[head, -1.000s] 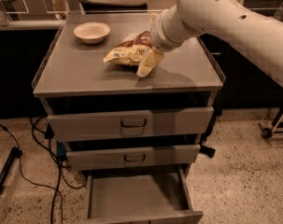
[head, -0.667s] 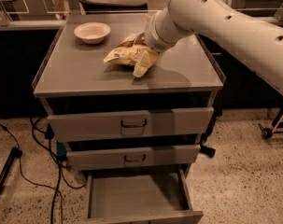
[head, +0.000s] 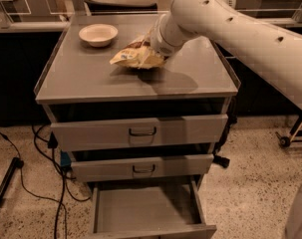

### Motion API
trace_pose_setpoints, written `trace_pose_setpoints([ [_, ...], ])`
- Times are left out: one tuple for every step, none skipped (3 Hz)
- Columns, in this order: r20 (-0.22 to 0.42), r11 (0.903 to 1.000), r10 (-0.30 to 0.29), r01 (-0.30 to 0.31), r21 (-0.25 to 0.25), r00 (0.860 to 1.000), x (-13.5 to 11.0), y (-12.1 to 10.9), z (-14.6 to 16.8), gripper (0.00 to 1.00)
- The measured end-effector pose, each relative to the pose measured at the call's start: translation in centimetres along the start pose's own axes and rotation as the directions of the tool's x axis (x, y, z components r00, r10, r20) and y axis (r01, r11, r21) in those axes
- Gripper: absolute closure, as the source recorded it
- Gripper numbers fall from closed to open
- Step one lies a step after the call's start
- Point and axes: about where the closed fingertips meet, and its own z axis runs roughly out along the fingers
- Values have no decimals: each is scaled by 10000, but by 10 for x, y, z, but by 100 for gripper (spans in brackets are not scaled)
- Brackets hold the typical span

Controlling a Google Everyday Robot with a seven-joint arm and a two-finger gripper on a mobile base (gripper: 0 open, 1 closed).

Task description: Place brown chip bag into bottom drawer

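Observation:
The brown chip bag (head: 133, 57), cream-yellow and dark brown, lies on the grey cabinet top (head: 90, 83), just right of its middle. My gripper (head: 152, 52) is at the bag's right end, mostly hidden behind the white wrist of my arm, which reaches in from the upper right. The bottom drawer (head: 140, 210) is pulled out below the cabinet, with a bare grey floor.
A round cream bowl (head: 98, 34) stands at the back left of the cabinet top. The two upper drawers (head: 140, 132) with dark wire handles are shut. Black cables (head: 46, 183) lie on the speckled floor at the left. A wheeled stand (head: 290, 136) is at the right.
My wrist has dropped lower and closer onto the bag's right end. My gripper has partly closed and the bag has stayed in place.

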Motion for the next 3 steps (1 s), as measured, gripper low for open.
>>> trace_pose_setpoints([
  [-199,10000,-26,24,-85,9998,6,3,6,29],
  [-422,9998,-55,47,-185,9991,12,8,12,15],
  [-637,9997,-64,48,-253,9979,18,13,18,28],
])
